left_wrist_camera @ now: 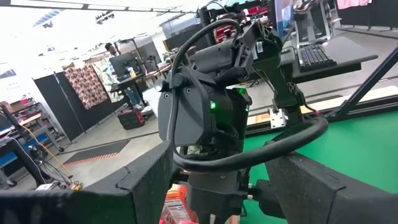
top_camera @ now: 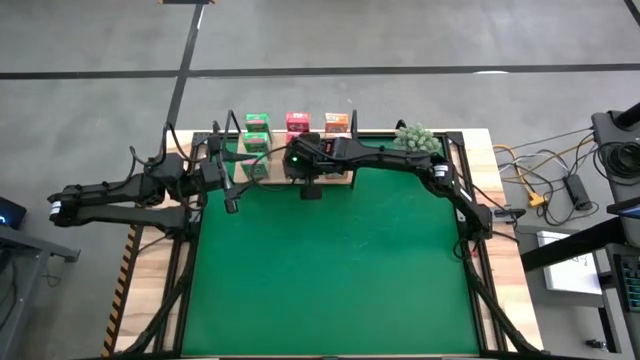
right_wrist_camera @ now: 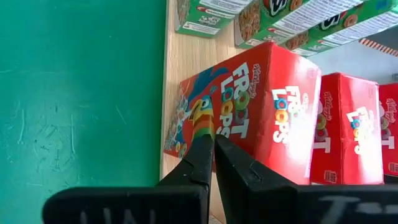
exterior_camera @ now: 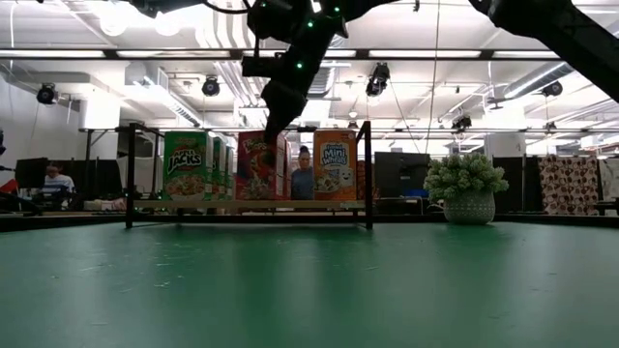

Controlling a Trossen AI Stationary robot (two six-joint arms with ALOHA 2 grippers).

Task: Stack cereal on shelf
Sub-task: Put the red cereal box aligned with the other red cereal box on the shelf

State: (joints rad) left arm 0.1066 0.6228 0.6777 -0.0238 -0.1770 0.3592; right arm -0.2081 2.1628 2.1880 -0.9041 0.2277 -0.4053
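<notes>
I've got the right gripper (right_wrist_camera: 214, 146) out over the near edge of the shelf (exterior_camera: 247, 204), and in its wrist view the two dark fingers (right_wrist_camera: 239, 165) are pressed together with nothing between them, their tips right at the front face of the nearest Froot Loops box (right_wrist_camera: 249, 106); I can't tell whether they actually touch it. That red box stands upright on the near step of the wooden board, with two more red Froot Loops boxes (right_wrist_camera: 345, 127) lined up behind it toward the far side. To its left sit the green Apple Jacks boxes (exterior_camera: 187, 165), and to its right the orange Mini Wheats box (exterior_camera: 335, 165), all upright between the black wire brackets (exterior_camera: 129, 174). From above I see the rows running green, red, orange from left to right across the far edge of the green mat (top_camera: 340, 270). The left gripper (top_camera: 232, 190) hangs just off the left end of the shelf, above the mat, fingers spread apart and holding nothing. The small bushy plant (exterior_camera: 465, 188) in its pot stands right of the shelf, well apart from both arms. A person (exterior_camera: 303, 177) shows in the room behind.
</notes>
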